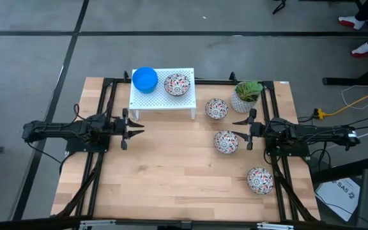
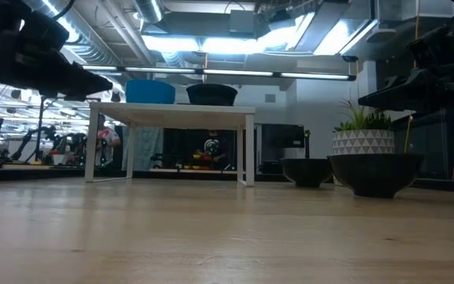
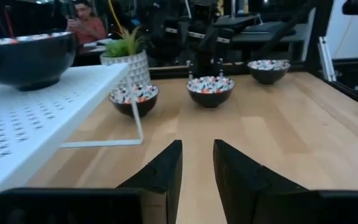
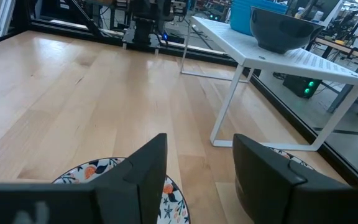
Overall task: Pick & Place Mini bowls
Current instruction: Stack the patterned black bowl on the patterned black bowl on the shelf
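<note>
left gripper [image 1: 135,130] jaws narrow, empty, worktop left edge | right gripper [image 1: 240,130] jaws wide, empty, over floral-patterned round bowl [image 1: 226,142] | plain blue round bowl [image 1: 145,78] on white perforated rack [image 1: 161,101]

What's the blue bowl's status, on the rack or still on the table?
On the rack. The blue bowl sits on the white rack at its left end, upright, beside a floral bowl.

arms: two, matte black, slim and jointed
left end effector [image 1: 131,128]: two black wedge-shaped fingers
right end effector [image 1: 244,130]: same black fingers
cables: black, along each arm
</note>
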Robot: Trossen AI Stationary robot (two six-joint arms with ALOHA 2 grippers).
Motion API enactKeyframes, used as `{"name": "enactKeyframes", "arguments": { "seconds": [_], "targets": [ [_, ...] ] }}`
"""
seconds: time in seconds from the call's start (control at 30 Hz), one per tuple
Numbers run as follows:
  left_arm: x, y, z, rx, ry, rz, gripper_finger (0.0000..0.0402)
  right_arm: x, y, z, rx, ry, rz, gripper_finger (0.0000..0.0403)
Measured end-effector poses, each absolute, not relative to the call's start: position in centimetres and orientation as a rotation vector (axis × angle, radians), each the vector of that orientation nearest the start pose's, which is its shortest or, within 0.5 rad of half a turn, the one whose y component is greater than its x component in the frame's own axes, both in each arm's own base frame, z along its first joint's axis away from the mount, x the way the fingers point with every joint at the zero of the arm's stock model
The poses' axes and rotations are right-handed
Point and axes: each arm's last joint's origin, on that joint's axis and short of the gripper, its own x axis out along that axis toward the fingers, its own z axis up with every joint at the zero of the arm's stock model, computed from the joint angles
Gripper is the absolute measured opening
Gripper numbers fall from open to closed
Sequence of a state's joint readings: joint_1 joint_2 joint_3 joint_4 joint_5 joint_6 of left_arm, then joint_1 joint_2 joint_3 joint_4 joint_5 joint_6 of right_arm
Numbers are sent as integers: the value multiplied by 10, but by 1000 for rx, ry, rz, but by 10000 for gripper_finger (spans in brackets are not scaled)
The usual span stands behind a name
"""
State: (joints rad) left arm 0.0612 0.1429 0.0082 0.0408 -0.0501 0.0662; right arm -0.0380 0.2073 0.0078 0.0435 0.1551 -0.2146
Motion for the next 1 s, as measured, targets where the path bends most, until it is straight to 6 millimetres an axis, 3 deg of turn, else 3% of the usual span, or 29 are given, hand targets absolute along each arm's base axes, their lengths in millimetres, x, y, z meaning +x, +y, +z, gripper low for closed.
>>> {"name": "enactKeyframes", "arguments": {
  "seconds": [0.43, 1.0],
  "targets": [
    [99, 22, 162, 63, 58, 201, 86, 109, -9, 153, -223, 176, -175, 182],
    [99, 24, 162, 62, 61, 222, 86, 109, -9, 153, -223, 176, -175, 182]
  ]
}}
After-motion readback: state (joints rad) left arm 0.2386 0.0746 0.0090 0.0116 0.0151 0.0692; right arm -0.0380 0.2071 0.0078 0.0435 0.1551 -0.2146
